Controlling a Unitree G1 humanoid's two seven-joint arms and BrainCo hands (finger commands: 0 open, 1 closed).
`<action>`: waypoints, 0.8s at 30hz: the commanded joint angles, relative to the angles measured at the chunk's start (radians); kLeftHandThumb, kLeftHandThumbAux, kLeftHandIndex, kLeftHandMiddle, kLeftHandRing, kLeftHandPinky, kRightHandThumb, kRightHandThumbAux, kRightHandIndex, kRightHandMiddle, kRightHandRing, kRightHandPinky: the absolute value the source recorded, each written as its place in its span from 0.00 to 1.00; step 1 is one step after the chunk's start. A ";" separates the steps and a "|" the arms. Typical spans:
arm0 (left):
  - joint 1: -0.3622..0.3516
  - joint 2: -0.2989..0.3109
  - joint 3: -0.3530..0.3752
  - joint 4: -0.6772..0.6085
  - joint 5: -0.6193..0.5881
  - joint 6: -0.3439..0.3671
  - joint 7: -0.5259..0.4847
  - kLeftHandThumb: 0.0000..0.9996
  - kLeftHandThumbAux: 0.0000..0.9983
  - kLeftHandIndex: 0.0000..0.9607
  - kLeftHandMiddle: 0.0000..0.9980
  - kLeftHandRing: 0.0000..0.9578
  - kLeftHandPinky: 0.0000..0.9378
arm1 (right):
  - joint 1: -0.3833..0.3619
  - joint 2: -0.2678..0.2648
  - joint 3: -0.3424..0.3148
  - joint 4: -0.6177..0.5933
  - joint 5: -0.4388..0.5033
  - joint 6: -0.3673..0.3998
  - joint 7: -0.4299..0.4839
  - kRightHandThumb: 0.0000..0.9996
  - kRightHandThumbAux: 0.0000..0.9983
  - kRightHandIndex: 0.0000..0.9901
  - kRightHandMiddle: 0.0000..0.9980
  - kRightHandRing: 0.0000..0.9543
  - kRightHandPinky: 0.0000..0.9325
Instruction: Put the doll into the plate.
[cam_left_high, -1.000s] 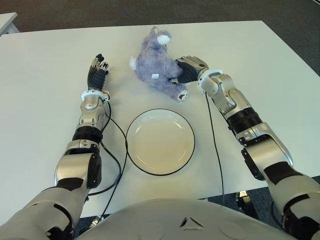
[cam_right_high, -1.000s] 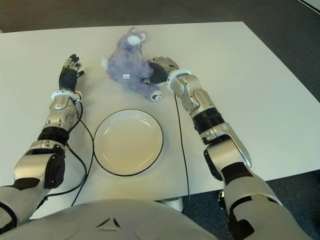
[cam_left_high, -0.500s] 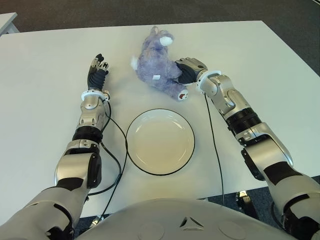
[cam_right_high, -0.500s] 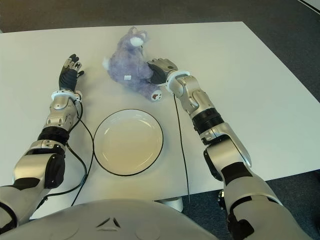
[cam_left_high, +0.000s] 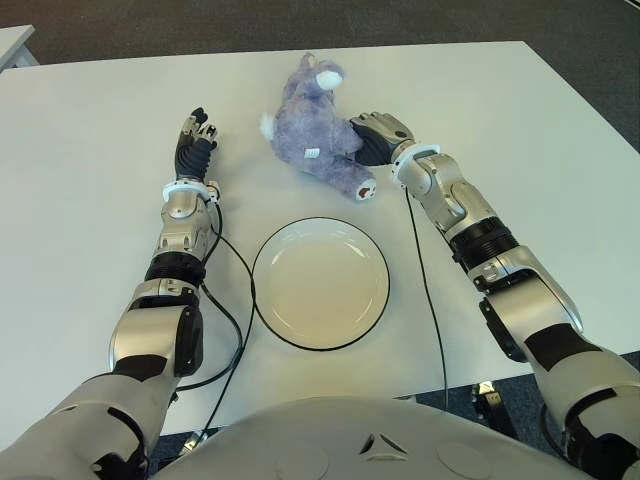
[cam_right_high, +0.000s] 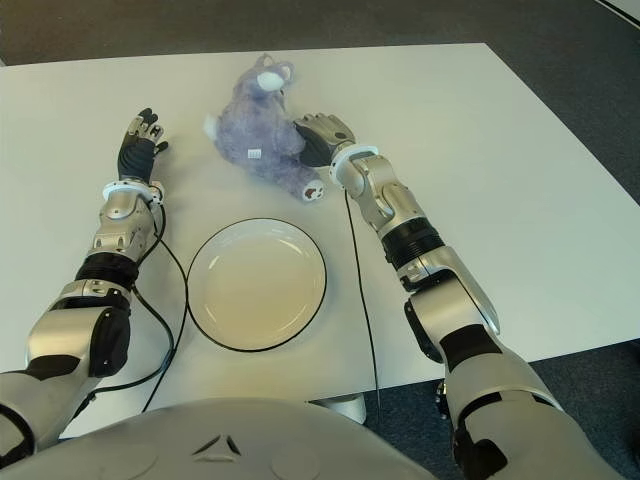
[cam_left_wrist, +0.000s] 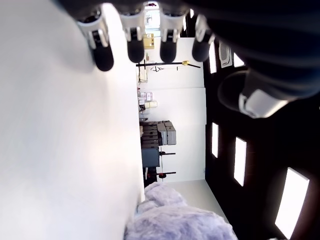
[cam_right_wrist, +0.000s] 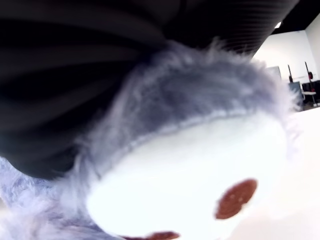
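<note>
You're mid-grasp: your right hand (cam_left_high: 372, 137) is curled onto the purple plush doll (cam_left_high: 312, 130) at the plate's (cam_left_high: 320, 283) twelve o'clock, so next lift and carry it toward six o'clock, while your left hand (cam_left_high: 194, 138), fingers spread and holding nothing, shows at the doll's nine o'clock.

The right hand (cam_left_high: 372, 138) is partly hidden behind the doll (cam_left_high: 315, 128).

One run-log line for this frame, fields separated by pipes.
doll: on table, outside plate | right hand: against doll, gripping | left hand: open, left of doll | plate: empty
</note>
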 joint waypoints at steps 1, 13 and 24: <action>0.040 -0.019 0.000 0.031 -0.001 0.039 0.006 0.60 0.41 0.00 0.00 0.00 0.07 | 0.013 0.013 -0.001 0.027 0.011 -0.013 -0.006 0.71 0.71 0.45 0.77 0.83 0.87; 0.040 -0.020 0.000 0.029 0.001 0.040 0.011 0.60 0.40 0.00 0.00 0.00 0.07 | 0.015 0.018 -0.006 0.046 0.029 -0.028 -0.014 0.71 0.71 0.45 0.77 0.82 0.85; 0.040 -0.020 0.000 0.030 0.001 0.038 0.011 0.60 0.42 0.00 0.00 0.00 0.08 | 0.017 0.026 -0.029 0.063 0.057 -0.056 -0.049 0.71 0.71 0.45 0.78 0.84 0.88</action>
